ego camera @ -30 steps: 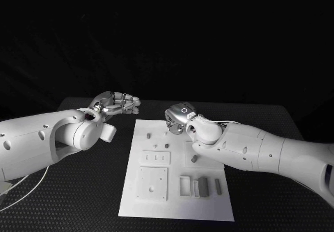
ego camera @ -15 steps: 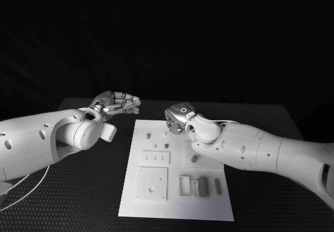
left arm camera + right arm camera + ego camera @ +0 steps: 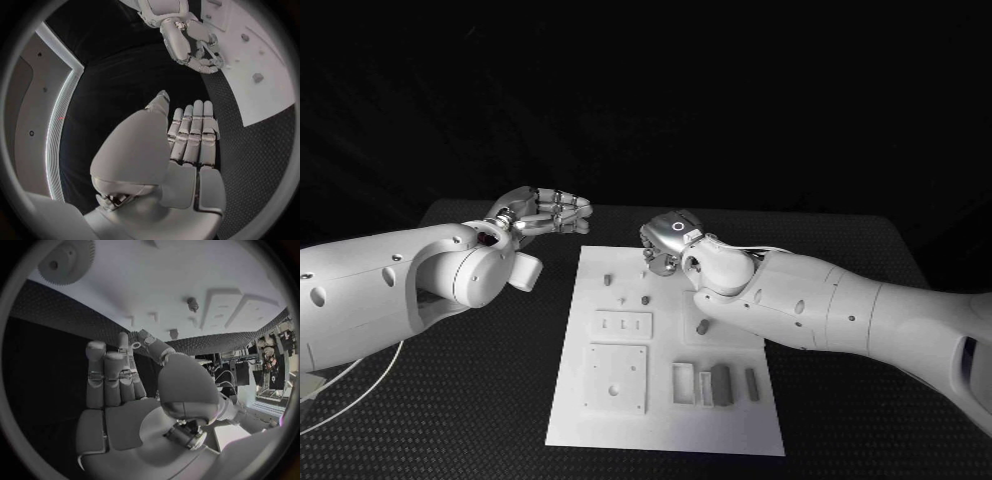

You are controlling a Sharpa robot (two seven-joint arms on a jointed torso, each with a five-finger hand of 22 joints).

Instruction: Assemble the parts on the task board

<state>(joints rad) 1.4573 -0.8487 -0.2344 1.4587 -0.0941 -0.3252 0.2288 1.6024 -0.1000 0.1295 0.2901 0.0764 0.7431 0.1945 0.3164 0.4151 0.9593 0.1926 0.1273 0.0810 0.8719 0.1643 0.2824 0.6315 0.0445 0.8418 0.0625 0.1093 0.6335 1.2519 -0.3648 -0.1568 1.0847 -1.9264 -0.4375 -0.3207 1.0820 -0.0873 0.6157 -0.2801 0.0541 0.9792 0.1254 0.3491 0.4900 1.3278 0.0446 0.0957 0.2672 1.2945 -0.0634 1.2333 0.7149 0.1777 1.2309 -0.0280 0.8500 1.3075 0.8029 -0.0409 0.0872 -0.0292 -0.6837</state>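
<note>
Since a second ago, little has moved: both my hands keep their places. My right hand (image 3: 669,243) is down at the board's (image 3: 668,420) far edge, fingers curled together, most likely holding a small part. My left hand (image 3: 542,213) hangs beyond the board's far left corner, fingers straight, empty. Parts (image 3: 718,385) lie near the board's front, well apart from both

Black table with a textured, dotted mat surface (image 3: 877,260), dark backdrop behind it. Lying flat on the middle of it is the white rectangular task board (image 3: 733,425), long side running away from the robot, near end close to the table's front edge. A thin white cable (image 3: 343,395) trails over the table's left front corner.
</note>
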